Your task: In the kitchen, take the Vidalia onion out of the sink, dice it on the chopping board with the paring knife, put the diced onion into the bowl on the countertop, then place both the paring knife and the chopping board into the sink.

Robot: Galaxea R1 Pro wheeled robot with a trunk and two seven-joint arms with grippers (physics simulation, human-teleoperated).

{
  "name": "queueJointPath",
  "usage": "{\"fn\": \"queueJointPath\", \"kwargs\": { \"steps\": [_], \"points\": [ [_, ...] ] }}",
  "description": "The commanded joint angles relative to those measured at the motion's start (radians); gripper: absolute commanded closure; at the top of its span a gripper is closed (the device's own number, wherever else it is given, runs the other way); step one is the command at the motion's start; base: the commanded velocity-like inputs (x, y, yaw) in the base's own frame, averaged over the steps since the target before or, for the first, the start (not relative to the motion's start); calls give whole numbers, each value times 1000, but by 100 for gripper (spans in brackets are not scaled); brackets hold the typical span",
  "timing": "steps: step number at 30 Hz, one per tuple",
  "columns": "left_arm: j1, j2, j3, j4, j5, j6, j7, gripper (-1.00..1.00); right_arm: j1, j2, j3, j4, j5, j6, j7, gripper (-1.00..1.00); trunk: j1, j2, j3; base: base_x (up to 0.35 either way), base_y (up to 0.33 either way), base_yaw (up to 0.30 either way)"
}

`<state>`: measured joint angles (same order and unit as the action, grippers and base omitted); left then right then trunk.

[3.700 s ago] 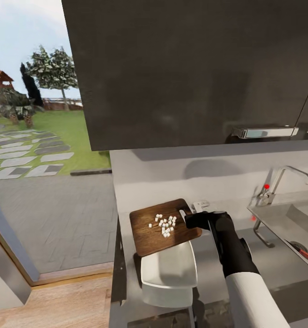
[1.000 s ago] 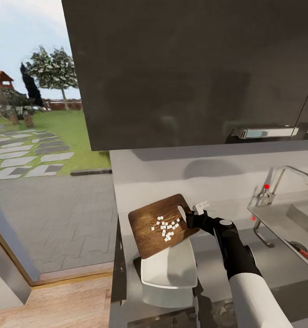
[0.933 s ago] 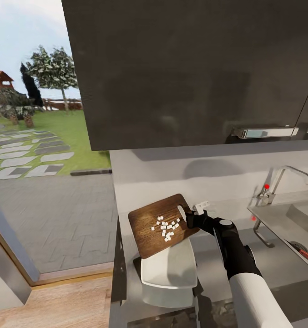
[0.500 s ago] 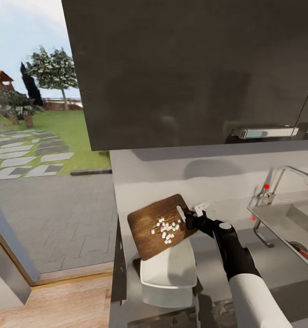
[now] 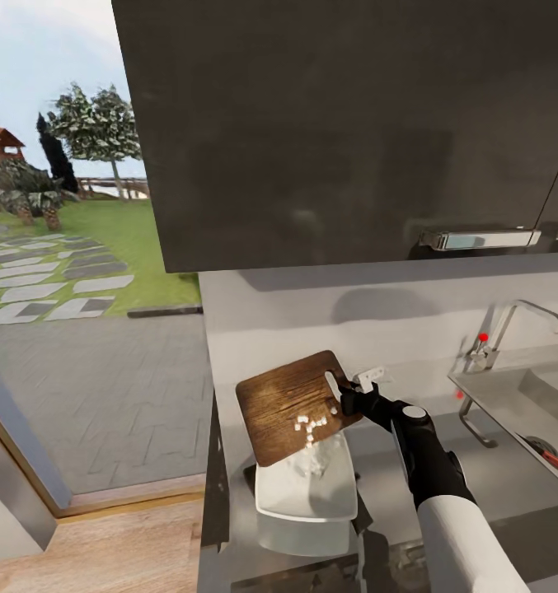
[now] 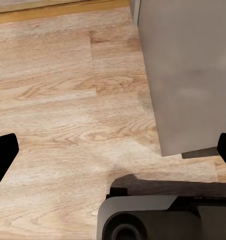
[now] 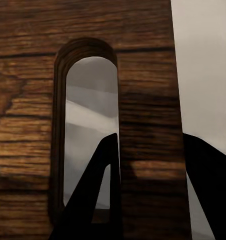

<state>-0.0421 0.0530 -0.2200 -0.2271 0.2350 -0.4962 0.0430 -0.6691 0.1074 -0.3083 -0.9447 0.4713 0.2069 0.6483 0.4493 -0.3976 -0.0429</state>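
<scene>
My right gripper (image 5: 338,395) is shut on the handle end of the brown chopping board (image 5: 287,401), holding it tilted above the white bowl (image 5: 307,494) on the countertop (image 5: 379,494). Pale diced onion bits (image 5: 312,423) crowd the board's lower edge and some blur as they drop into the bowl. In the right wrist view, the board (image 7: 143,75) with its handle slot is clamped by the right gripper (image 7: 150,150). The red-handled paring knife (image 5: 550,458) lies in the grey sink (image 5: 509,399). My left gripper (image 6: 113,150) hangs open over wooden floor.
A dark wall cabinet (image 5: 353,123) hangs over the counter. The chrome tap (image 5: 518,317) with a red knob stands behind the sink. A glass door at the left looks onto a paved yard. In the left wrist view a grey cabinet side (image 6: 188,75) meets the floor.
The board has tipped steeper toward the bowl. The diced bits slid from its middle to its lower edge and began falling into the bowl. The right wrist moved slightly down and to the right in the head view.
</scene>
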Motion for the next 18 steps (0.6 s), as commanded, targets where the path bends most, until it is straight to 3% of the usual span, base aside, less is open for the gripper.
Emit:
{"fn": "queueJointPath", "kwargs": {
  "steps": [1, 18],
  "points": [
    [-1, 1, -9, 0, 6, -3, 5, -100, -1, 2, -5, -2, 4, 5, 8, 100, 1, -2, -2, 0, 0, 0],
    [-1, 1, -9, 0, 6, -4, 3, -100, -1, 2, -5, -3, 6, 6, 45, 100, 1, -2, -2, 0, 0, 0]
  ]
}}
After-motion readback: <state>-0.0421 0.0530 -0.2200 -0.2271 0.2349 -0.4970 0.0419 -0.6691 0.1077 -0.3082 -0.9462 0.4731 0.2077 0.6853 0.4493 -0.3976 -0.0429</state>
